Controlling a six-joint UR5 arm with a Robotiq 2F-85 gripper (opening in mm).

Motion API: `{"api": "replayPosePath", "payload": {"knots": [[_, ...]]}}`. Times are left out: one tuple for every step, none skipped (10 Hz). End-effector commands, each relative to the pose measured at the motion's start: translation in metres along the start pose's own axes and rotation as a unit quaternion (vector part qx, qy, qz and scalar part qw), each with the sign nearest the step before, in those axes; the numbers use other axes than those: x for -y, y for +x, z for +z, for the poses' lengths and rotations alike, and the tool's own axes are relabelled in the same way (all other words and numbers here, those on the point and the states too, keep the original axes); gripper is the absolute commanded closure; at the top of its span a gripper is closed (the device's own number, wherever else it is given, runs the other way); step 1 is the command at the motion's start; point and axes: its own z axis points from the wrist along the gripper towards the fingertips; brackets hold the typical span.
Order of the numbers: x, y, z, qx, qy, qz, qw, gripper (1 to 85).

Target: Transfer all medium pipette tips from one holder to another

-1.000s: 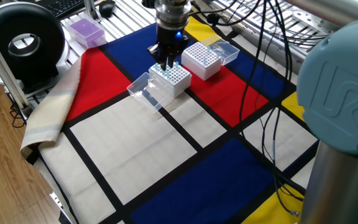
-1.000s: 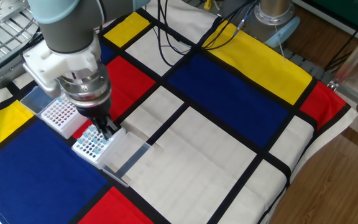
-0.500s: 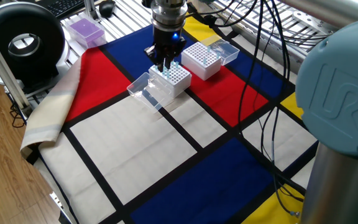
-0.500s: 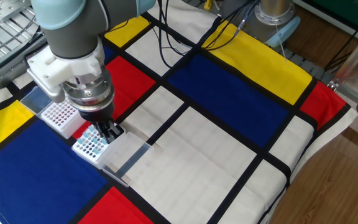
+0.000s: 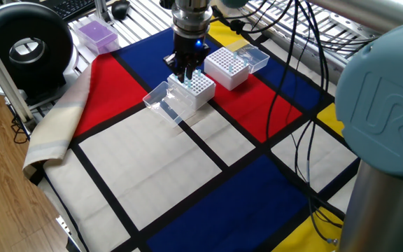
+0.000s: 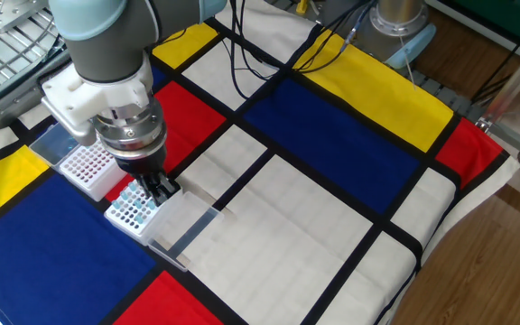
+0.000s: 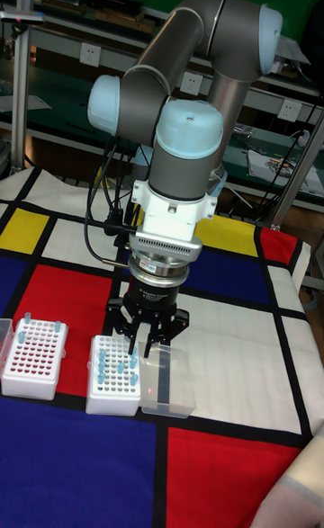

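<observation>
Two white racks stand side by side on the checkered cloth. The nearer rack holds several pale blue medium pipette tips standing upright in its holes. The other rack shows mostly open holes, with a few tips along its far row. My gripper points straight down over the nearer rack's edge. Its fingers are close together just above the tips. Whether a tip sits between them is too small to make out.
A clear lid lies against the nearer rack, and another clear lid sits beside the other rack. A purple box and a black round device stand at the table's far-left corner. Cables hang over the right side.
The gripper has shifted only very slightly over the nearer rack. Racks and lids have stayed where they were.
</observation>
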Motion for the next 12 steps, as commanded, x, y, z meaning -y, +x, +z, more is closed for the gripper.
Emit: {"api": "replayPosePath", "payload": {"knots": [[0.004,0.001,0.0,0.004,-0.005,0.001,1.0,57.7],[0.003,0.001,0.0,0.005,-0.006,0.002,1.0,57.7],[0.003,0.001,0.0,0.006,-0.007,0.003,1.0,57.7],[0.002,0.002,0.0,0.007,-0.008,0.005,0.9999,58.0],[0.001,0.002,0.003,0.009,-0.007,0.005,0.9999,58.0],[0.001,0.002,0.005,0.011,-0.007,0.006,0.9999,58.0],[0.001,0.003,0.007,0.011,-0.007,0.006,0.9999,58.0],[0.001,0.003,0.008,0.011,-0.005,0.006,0.9999,58.0],[0.002,0.003,0.008,0.012,-0.004,0.006,0.9999,58.3],[0.003,0.003,0.009,0.011,-0.004,0.006,0.9999,58.3],[0.004,0.004,0.009,0.01,-0.003,0.005,0.9999,58.7],[0.005,0.004,0.01,0.01,-0.002,0.007,0.9999,60.7]]}}
